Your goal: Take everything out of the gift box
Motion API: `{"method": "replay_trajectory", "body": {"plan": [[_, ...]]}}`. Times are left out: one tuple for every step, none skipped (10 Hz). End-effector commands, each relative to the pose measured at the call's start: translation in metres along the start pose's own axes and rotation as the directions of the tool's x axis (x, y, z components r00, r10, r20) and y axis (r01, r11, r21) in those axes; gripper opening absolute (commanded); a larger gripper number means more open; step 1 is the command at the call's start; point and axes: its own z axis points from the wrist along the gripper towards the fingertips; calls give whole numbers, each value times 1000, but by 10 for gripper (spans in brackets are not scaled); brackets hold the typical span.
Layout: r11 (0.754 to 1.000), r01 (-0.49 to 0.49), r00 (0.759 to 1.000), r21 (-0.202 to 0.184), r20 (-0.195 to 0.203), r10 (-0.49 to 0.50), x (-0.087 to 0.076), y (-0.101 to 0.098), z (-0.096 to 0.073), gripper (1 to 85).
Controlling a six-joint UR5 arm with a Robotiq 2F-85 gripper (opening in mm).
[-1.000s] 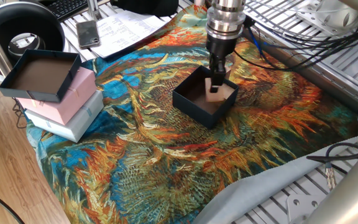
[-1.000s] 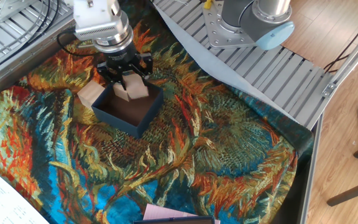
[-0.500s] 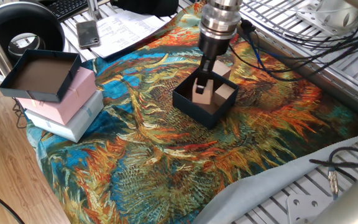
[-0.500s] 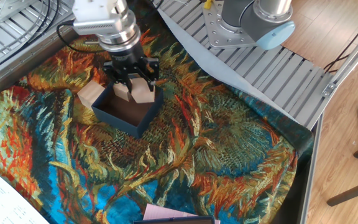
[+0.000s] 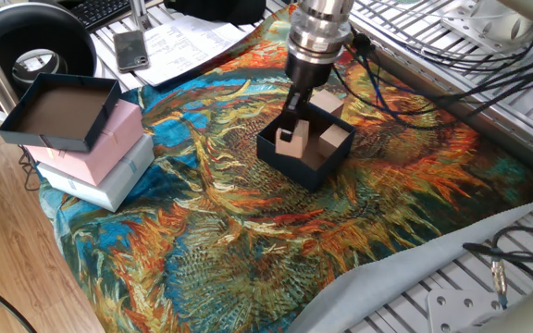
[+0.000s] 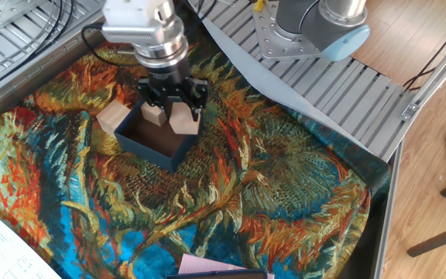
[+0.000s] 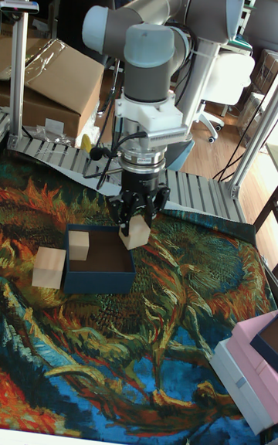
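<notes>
The dark navy gift box [image 5: 296, 167] [image 6: 150, 151] [image 7: 99, 280] sits on the painted cloth. My gripper [image 5: 291, 130] [image 6: 183, 111] [image 7: 137, 222] is shut on a pale wooden cube [image 5: 292, 144] [image 6: 184, 122] [image 7: 135, 235], held just above the box's rim at one side wall. A second cube [image 5: 335, 139] [image 6: 154, 115] [image 7: 79, 245] rests inside the box against a wall. On the cloth outside lies a third cube [image 5: 328, 101] [image 6: 114, 118] [image 7: 49, 267], touching the box's outer wall.
A dark lid [image 5: 60, 111] lies on a stack of a pink box [image 5: 109, 143] and a white box [image 5: 118, 180] at the cloth's left corner. A phone [image 5: 130, 50] and papers [image 5: 188, 42] lie behind. Slotted metal table tops and cables [image 5: 433, 65] border the cloth.
My gripper has risen out of the box with the cube and carried it sideways over the box's side wall. The other two cubes and the box have not moved.
</notes>
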Motion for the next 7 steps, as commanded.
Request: {"method": "replay_trajectory", "body": {"plan": [[996,-81,996,-20,34,82,-16,21,4,290],[996,-84,996,-19,35,85,-19,24,8,280],[997,-75,997,-14,33,76,-20,23,10,270],[996,-82,996,-28,41,83,-24,28,12,270],[997,-80,996,-22,43,81,-26,27,15,270],[996,-85,995,-16,50,85,-31,28,19,270],[995,-94,994,-13,58,95,-36,29,24,270]]}}
